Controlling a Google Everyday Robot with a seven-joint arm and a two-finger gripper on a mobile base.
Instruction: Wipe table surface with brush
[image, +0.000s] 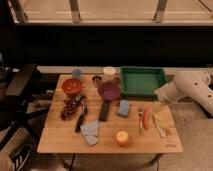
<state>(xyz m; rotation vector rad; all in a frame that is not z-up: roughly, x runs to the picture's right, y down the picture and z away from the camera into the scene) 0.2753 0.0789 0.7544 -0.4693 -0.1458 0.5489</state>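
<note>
Looking at the camera view, you find the brush (81, 116) lying on the table surface (57, 140), just right of the grapes (69, 108). Your gripper (159, 106) seems to hover over the table's right side, well apart from the brush; you cannot tell whether it is clenched or released.

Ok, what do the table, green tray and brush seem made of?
The table: pale matt wood, going by plank lines. The green tray: probably plastic, uniform colour with raised rim. The brush: slim, black, material unclear, maybe plastic. The gripper hangs over the table's edge near the tray, away from the brush.
</note>
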